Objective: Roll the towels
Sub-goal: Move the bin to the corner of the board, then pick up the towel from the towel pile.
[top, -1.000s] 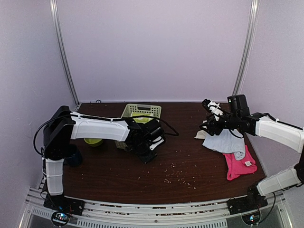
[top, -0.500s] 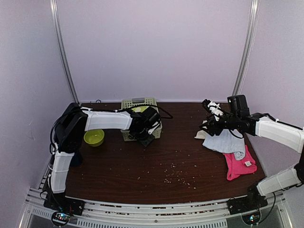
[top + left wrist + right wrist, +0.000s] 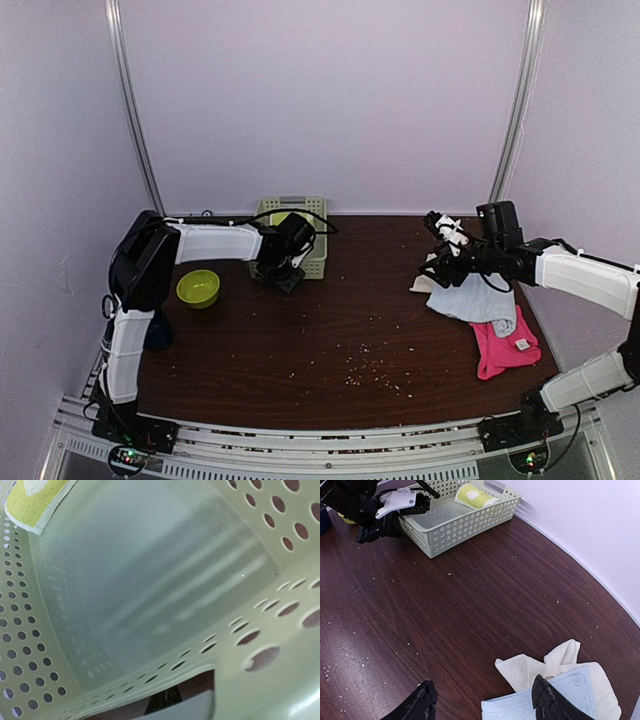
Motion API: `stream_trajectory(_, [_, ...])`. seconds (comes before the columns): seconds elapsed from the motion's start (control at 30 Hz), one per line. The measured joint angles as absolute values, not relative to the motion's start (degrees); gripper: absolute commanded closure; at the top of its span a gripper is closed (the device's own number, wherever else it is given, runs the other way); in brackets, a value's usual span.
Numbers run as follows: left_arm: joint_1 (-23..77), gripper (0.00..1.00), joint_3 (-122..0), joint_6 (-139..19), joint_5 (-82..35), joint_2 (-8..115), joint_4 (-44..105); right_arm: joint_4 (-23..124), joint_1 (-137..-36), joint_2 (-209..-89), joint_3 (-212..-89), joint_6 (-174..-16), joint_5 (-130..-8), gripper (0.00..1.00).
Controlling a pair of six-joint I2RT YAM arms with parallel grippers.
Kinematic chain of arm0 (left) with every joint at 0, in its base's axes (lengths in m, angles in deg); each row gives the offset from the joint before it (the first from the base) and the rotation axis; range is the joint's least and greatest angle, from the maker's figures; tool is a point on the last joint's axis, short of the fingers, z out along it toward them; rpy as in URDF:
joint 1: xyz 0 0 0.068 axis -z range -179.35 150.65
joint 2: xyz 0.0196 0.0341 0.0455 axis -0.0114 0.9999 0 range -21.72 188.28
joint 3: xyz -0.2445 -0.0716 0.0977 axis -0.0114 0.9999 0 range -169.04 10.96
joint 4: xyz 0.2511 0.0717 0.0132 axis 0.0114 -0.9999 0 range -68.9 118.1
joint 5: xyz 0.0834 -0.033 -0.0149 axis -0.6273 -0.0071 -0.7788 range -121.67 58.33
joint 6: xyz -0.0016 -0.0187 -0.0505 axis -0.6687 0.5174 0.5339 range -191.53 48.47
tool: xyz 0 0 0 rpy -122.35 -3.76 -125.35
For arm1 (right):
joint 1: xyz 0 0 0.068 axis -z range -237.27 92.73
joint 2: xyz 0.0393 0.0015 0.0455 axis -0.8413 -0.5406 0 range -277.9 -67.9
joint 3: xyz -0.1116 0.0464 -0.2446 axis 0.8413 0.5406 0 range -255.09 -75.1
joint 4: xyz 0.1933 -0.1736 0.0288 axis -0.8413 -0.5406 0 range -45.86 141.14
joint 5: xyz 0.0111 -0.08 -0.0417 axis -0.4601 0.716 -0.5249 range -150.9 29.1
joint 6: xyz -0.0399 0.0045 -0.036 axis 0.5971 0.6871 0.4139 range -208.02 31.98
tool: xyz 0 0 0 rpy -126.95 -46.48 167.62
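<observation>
Pushing basket (image 3: 470,526) from outside: left gripper (image 3: 422,501).

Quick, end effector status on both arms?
Left end effector: appears closed and empty, against the outside of the green basket.
Right end effector: open, holding nothing.

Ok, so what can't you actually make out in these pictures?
Left pincer: its contact with the basket's side is too small in the right wrist view; its fingers are mostly hidden by the basket in the left wrist view.
Light blue towel: cut off by the right wrist view's bottom edge.
Cream towel: mostly under the blue one.
Dark object: top view, behind the left arm.
</observation>
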State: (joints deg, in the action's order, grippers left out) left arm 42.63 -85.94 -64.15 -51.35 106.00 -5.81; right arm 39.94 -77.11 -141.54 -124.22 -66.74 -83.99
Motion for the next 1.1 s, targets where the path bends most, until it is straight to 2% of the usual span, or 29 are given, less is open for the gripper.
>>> stream_trajectory(0.17, [42.4, 1.00, -83.9, -63.5, -51.3, 105.3, -4.0, 39.9, -77.1, -142.4, -124.3, -67.4, -83.6, 0.32])
stream_trajectory(0.27, [42.8, 1.00, -78.7, -62.8, -50.6, 102.1, -2.5, 38.4, -77.1, -143.1, -125.6, -68.3, -82.5, 0.33])
stream_trajectory(0.5, [45.6, 0.63, -61.0, -60.7, -47.2, 83.2, 2.8, 30.5, -77.0, -145.4, -134.9, -67.6, -77.2, 0.36])
stream_trajectory(0.6, [47.6, 0.55, -55.0, -60.2, -46.0, 75.7, 7.6, 26.8, -76.9, -147.0, -137.6, -66.6, -73.5, 0.41])
stream_trajectory(0.83, [49.5, 0.54, -44.1, -58.9, -41.4, 68.7, 16.9, 19.7, -76.1, -156.7, -140.9, -67.0, -64.6, 0.42])
stream_trajectory(1.1, [52.3, 0.53, -43.4, -58.1, -40.2, 68.7, 19.8, 17.1, -74.2, -168.9, -148.2, -70.6, -58.4, 0.42])
